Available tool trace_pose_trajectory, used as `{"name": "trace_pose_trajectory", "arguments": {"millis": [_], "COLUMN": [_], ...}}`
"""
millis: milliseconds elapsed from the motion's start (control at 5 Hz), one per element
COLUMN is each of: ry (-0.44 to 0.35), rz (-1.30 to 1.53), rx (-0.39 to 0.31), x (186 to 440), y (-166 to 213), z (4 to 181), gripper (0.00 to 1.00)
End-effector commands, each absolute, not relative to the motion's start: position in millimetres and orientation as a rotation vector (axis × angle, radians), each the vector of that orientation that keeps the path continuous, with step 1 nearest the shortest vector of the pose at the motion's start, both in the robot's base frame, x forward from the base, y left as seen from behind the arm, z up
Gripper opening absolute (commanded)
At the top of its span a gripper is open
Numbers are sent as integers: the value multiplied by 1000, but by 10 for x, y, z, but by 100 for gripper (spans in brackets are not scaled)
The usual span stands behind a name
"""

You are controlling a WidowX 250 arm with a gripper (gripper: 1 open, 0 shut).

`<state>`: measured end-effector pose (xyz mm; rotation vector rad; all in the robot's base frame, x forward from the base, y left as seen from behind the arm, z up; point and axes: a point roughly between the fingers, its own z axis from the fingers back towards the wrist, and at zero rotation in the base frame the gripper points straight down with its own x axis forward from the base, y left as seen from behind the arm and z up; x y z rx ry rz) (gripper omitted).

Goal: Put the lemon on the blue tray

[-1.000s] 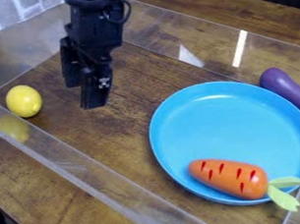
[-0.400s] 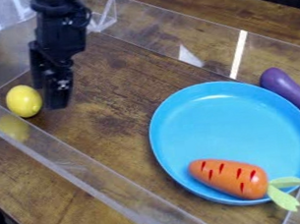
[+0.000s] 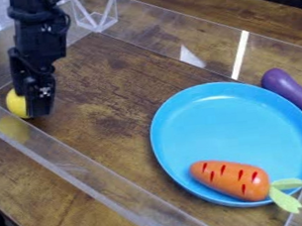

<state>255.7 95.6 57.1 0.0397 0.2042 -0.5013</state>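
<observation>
Your gripper [image 3: 30, 97] just slid over from mid-table and dropped onto the lemon [image 3: 16, 102]; jaws wide apart, nothing grabbed yet; blue tray [image 3: 235, 128] sits well off to its side, so next you close and carry.

Lab bench (clear acrylic barrier [image 3: 80, 176])

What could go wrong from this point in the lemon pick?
1. The open gripper covers most of the lemon; the round fruit could squirt sideways as the fingers close.
2. The lemon sits close to the clear wall, which could get bumped.
3. The carrot already lies on the blue tray; a careless drop could land on it.
</observation>
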Motion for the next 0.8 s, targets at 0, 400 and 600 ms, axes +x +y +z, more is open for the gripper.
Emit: {"name": "trace_pose_trajectory", "arguments": {"millis": [0, 400, 600], "ry": [166, 156, 148], "rz": [-493, -547, -533], "rx": [51, 72, 66], "x": [2553, 2542, 2515], "y": [1098, 1263, 1256], "z": [465, 241, 182], "gripper": [100, 100, 100]}}
